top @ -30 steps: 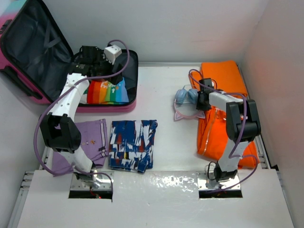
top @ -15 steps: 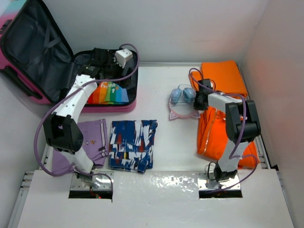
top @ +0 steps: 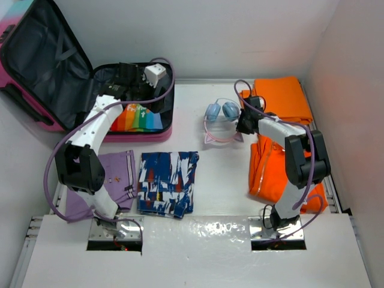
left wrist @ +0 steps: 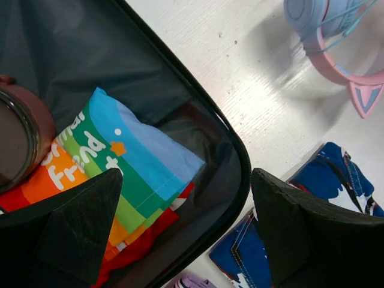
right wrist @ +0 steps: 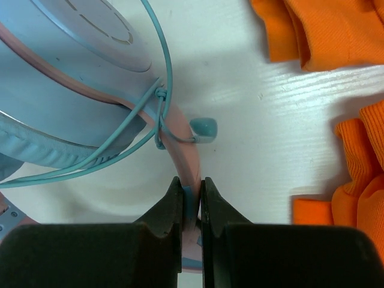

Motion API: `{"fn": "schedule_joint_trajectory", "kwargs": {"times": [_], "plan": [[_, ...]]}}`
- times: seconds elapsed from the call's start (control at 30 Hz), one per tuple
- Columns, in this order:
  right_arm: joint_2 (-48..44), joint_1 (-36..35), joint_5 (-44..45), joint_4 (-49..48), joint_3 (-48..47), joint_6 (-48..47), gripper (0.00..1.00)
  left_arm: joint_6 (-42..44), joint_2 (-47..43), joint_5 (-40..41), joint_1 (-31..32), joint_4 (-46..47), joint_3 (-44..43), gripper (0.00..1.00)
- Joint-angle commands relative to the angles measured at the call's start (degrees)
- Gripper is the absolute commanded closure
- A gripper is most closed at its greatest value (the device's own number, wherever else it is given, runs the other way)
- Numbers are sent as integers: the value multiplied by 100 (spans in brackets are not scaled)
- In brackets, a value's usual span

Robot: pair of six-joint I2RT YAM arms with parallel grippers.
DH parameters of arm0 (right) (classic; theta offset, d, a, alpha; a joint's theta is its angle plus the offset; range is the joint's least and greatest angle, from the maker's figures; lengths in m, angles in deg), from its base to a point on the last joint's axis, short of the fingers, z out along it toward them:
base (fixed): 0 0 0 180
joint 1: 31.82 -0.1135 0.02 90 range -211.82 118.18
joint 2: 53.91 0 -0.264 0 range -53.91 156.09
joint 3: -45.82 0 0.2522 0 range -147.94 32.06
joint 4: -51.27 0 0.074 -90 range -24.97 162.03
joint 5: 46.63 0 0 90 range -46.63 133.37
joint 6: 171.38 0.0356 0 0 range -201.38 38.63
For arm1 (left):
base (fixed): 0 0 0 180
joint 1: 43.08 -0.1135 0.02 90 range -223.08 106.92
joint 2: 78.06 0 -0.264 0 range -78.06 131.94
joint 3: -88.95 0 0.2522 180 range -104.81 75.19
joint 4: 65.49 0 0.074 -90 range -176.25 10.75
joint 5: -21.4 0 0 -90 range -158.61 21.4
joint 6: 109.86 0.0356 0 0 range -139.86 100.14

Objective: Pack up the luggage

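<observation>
The right gripper pinches the pink band of the cat-ear headphones. Orange garments lie close on its right side. The left gripper hangs wide open over the open luggage. Under it lies a folded rainbow cloth with the word "friend". Blue patterned shorts lie outside the rim.

The only writing that can be read is white lettering on the folded rainbow-striped cloth in the dark-lined hard-shell suitcase. It spells "friend". The line above is partly hidden and seems to end in "mal". In the top view the lettering is too small to read.
</observation>
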Motion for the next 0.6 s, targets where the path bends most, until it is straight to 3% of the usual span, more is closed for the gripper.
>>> {"fn": "schedule_joint_trajectory", "kwargs": {"times": [0.0, 0.2, 0.37, 0.57], "plan": [[-329, -71, 47, -246, -522, 249, 100, 1, -212, 144, -55, 107, 14, 15], [-417, -405, 284, 27, -1268, 328, 100, -438, -211, 222, -729, 343, -258, 15], [39, -976, 661, 773, -2831, 442, 100, -887, -247, 145, -1530, 573, -171, 15], [1058, -1626, 1127, 1450, -4458, 846, 100, -876, -588, -945, -1435, 344, -56, 15]]}}
